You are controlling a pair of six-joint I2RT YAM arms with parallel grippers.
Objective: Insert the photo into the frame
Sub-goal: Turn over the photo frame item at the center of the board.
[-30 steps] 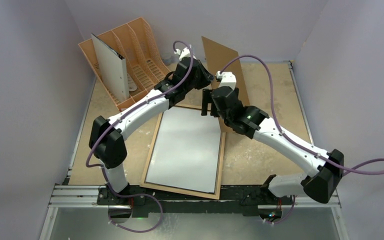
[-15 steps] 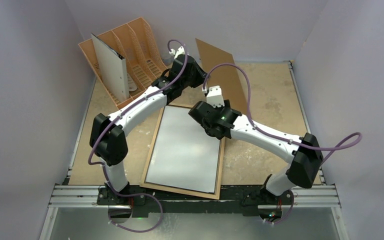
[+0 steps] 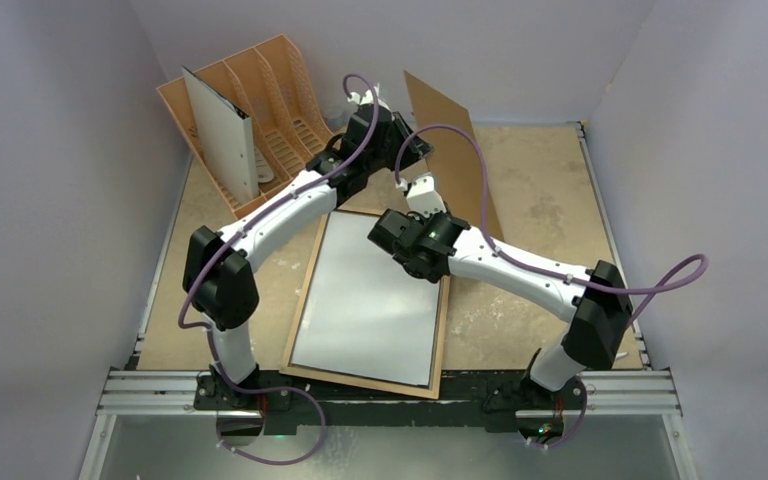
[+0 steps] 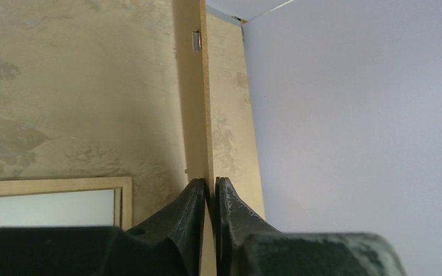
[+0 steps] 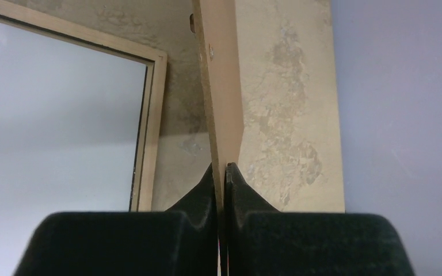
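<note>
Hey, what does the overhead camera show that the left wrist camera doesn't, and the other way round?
Only overhead: the whole frame lying flat, the orange rack with a white sheet standing in it, and the right arm reaching to the brown backing board. Only the left wrist: a small metal clip on the board, and the left gripper close up, jaws shut on the board's edge. Both: the board standing upright, a corner of the frame, and the table.
</note>
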